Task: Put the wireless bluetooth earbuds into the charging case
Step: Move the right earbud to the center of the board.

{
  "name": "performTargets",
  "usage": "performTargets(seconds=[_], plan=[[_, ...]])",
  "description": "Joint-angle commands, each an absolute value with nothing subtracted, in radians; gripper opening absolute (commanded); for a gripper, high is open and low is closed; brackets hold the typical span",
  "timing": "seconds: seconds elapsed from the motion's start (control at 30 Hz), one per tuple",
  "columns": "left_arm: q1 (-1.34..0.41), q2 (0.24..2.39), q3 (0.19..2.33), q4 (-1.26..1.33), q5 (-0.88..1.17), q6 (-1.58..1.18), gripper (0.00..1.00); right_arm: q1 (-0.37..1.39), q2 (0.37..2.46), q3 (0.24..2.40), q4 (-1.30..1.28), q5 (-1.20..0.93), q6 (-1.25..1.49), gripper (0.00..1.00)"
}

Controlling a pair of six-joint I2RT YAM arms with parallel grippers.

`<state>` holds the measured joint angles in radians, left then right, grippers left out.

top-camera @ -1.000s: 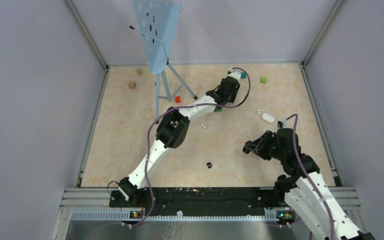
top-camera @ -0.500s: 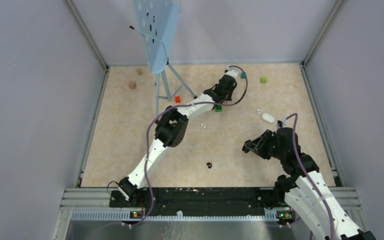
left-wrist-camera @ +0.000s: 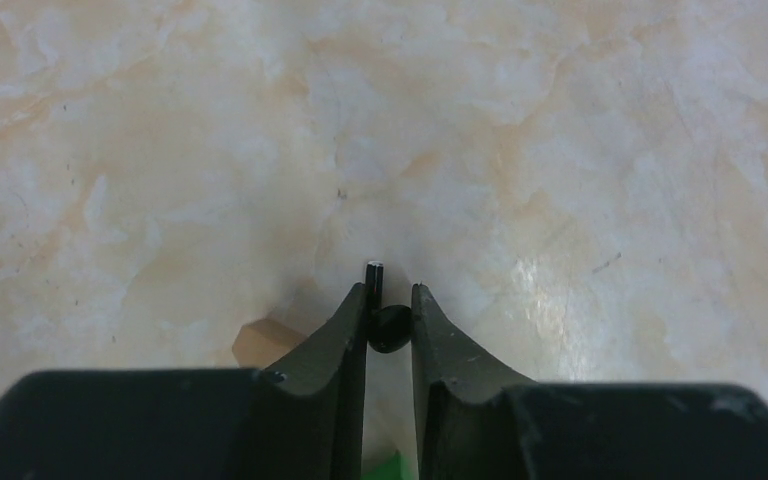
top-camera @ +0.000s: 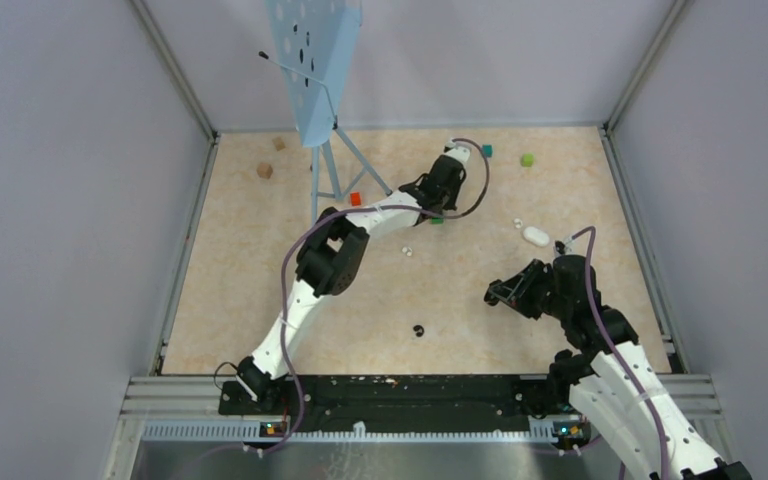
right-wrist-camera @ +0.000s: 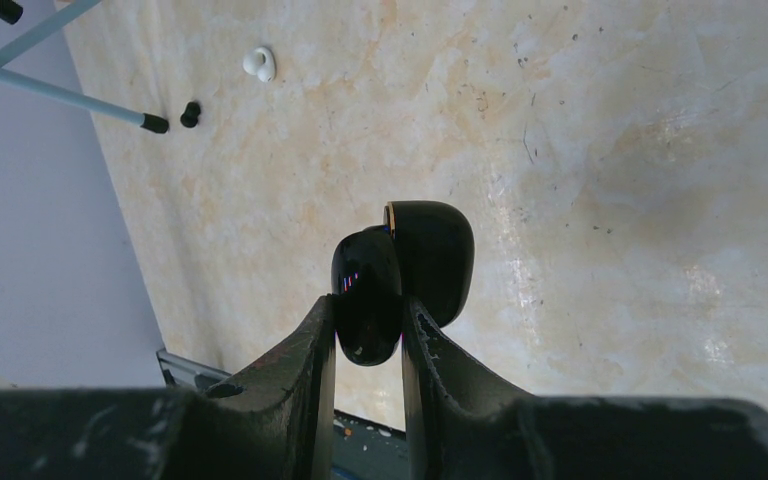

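Left claw [left-wrist-camera: 390, 298], out toward the far edge of the bench [top-camera: 240, 280], pinches a tiny black earbud [left-wrist-camera: 388, 330] between its tips. Right claw [right-wrist-camera: 368, 310], nearer the right edge, grips the open black charging case [right-wrist-camera: 430, 260]. The pick-up looks about done, so next the bud needs lifting, carrying across and seating squarely in a case well.

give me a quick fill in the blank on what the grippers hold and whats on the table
1. The left gripper pinches a tiny ___ earbud.
2. The right gripper holds a glossy black charging case; a second case on the table is ___.
3. The cube by the music stand foot is ___.
Missing words: black; white; red.
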<state>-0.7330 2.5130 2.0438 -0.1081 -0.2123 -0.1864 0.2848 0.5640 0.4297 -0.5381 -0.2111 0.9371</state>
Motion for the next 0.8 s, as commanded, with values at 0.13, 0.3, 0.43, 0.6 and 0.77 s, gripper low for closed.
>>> performTargets(seconds=[0.13, 0.3, 0.43, 0.6, 0.77], plan=[[-0.798, 2.212, 1.819, -0.085, -0.165, -0.134, 0.13, 0.277, 0.571, 0.482, -0.539, -0.183, 0.892, 0.0], [-0.816, 2.002, 1.628, -0.129, -0.132, -0.124, 0.13, 0.277, 0.55, 0.505, -0.574, -0.132, 0.868, 0.0], [-0.819, 1.841, 1.437, -0.191, 0.007, -0.096, 0.15, 0.277, 0.537, 0.506, -0.579, -0.131, 0.863, 0.0], [-0.822, 1.646, 1.145, -0.138, 0.167, -0.063, 0.22, 0.277, 0.531, 0.49, -0.569, -0.154, 0.871, 0.0], [-0.825, 1.528, 0.909, -0.01, 0.226, -0.073, 0.21, 0.277, 0.529, 0.491, -0.546, -0.191, 0.876, 0.0]])
